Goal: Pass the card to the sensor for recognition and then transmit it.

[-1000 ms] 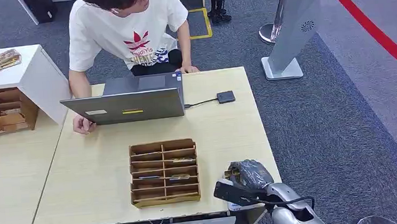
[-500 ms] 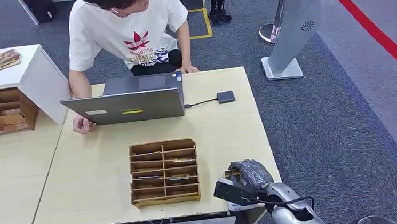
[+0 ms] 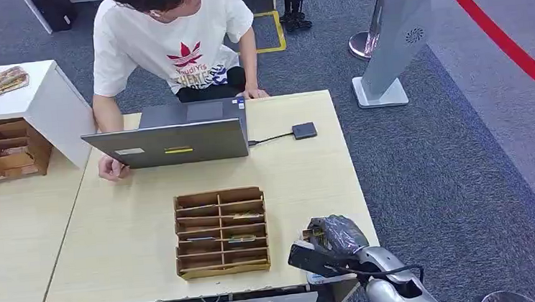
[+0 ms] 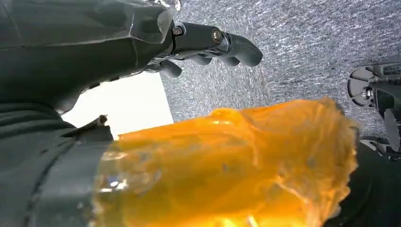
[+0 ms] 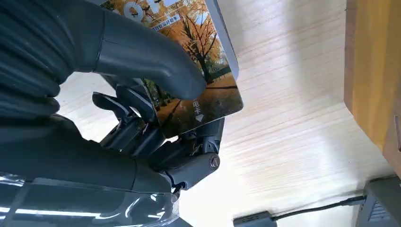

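Wooden table [image 3: 303, 184]: one sensor [image 3: 304, 130], one rack [image 3: 221, 232]; right hand [image 5: 156, 113] grasping one card [image 5: 198, 80]; left hand [image 4: 208, 45] released.

This looks like an office or a demonstration hall. Grey carpet [image 3: 439, 166] covers the floor, a red barrier belt stretches above it, and pale wooden desks [image 3: 127, 241] stand pushed together. A person [image 3: 169, 43] sits at an open laptop [image 3: 170, 140] with a small black box [image 3: 304, 130] cabled to it. A wooden sorting rack [image 3: 221, 232] with rows of slots stands on the desk, another [image 3: 1, 150] beside a white cabinet [image 3: 37, 97]. A grey standing kiosk [image 3: 396, 33] rises from the carpet.
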`<action>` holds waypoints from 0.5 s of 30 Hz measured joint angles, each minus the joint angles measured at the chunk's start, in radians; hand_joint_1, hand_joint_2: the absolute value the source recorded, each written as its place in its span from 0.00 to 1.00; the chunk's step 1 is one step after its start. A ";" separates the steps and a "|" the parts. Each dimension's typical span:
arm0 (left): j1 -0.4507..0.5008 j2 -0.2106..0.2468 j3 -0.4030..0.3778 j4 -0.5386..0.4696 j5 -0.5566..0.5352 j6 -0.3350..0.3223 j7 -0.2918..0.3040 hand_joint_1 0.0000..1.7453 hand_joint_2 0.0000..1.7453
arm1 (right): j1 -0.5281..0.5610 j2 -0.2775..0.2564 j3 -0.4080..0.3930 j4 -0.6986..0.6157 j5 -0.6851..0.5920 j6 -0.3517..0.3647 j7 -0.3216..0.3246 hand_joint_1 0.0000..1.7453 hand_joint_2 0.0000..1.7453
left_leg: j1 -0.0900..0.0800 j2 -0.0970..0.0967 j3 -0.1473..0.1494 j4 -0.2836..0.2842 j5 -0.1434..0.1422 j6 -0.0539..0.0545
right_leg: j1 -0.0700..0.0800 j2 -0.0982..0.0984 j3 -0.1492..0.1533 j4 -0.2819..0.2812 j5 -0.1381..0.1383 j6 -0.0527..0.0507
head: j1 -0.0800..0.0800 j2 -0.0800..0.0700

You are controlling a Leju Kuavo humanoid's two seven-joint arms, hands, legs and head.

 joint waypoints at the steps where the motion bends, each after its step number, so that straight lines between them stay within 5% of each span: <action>1: 0.000 0.000 0.000 0.000 0.000 0.000 0.000 0.00 0.00 | 0.000 0.000 0.000 0.000 0.000 0.000 0.000 1.00 1.00 | 0.000 0.000 0.000 0.000 0.000 0.000 | 0.000 0.000 0.000 0.000 0.000 0.000 | 0.000 0.000; 15: 0.000 0.000 0.000 0.000 -0.003 -0.002 0.000 0.00 0.00 | 0.000 0.001 -0.004 0.001 0.000 0.000 0.000 1.00 1.00 | 0.000 0.000 0.000 0.000 0.000 0.000 | 0.000 0.000 0.000 0.000 0.000 0.000 | 0.000 0.000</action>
